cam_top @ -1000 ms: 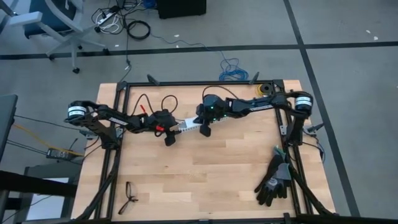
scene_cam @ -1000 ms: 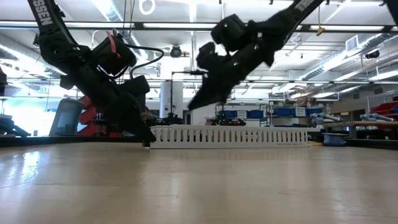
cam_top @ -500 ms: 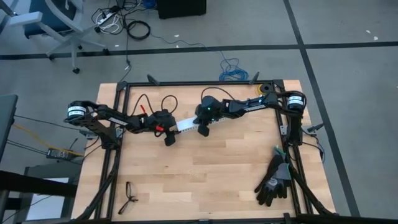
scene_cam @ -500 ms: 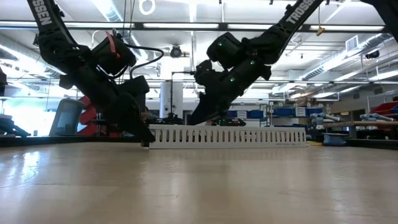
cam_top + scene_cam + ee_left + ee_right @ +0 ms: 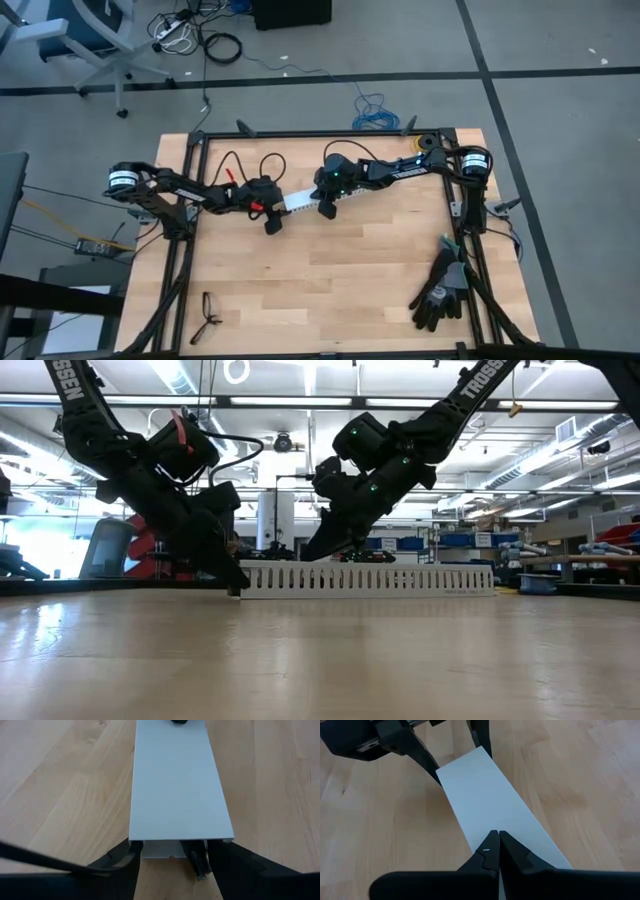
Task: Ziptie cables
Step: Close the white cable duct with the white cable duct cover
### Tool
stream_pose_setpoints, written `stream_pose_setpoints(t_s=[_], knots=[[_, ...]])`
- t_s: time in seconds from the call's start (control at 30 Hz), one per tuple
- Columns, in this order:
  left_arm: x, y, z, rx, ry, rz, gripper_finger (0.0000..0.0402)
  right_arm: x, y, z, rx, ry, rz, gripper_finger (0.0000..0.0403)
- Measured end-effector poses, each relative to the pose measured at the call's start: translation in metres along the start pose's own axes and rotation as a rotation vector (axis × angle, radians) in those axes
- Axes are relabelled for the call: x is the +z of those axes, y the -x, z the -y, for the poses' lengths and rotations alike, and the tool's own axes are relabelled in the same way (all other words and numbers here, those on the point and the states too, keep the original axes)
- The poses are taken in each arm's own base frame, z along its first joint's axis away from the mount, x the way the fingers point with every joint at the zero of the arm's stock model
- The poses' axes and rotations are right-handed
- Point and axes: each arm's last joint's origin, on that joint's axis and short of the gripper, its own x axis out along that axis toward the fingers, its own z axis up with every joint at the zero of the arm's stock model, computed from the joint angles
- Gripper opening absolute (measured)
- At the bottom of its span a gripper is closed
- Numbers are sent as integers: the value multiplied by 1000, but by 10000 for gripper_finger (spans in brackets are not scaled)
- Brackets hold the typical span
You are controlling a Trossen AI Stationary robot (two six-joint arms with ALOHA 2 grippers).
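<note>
A white slotted duct (image 5: 300, 202) lies on the table between both grippers, its flat lid (image 5: 175, 785) facing up. My left gripper (image 5: 272, 218) is shut on the duct's left end. My right gripper (image 5: 326, 208) is shut, with its tips on the lid about a third of the way along from the left end. Something small and dark (image 5: 197, 862) sits inside the duct's open end; whether it belongs to the cables, I cannot tell. The coloured wires and the ziptie do not show in any view. In the low view the duct (image 5: 400, 580) rests flat on its base. My left gripper (image 5: 172, 857) pinches the duct's left end (image 5: 150, 845) between its two fingers, one on each side wall. The fingers (image 5: 427, 762) slant down from the table's left, along the duct. The duct stays flat on the table. My right gripper (image 5: 495, 837) presses its shut fingertips on the flat lid (image 5: 487, 815), nearer the duct's left end. It comes slanting down from the table's right and far side.
Black gloves (image 5: 440, 290) lie at the near right corner and spectacles (image 5: 207, 315) near the near left edge. A roll (image 5: 428, 145) sits at the far right corner. Black cords (image 5: 250, 162) loop behind my left arm. A blue cable (image 5: 375, 110) lies on the floor.
My right gripper has come down and a little toward the table's left, from just above the duct onto its lid. Since half a second ago it has kept still. My left gripper and the duct have kept their place.
</note>
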Motion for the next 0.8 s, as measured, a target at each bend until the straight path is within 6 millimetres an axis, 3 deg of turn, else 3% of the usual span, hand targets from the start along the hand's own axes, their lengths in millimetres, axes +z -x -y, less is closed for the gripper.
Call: stream_pose_setpoints(t_s=[0.37,0.8], knots=[[0,0,0,1,11,-1,222,0,0,0,-4,12,-1,0],[2,0,-1,22,106,32,262,15,25,-7,5,55,50,0]])
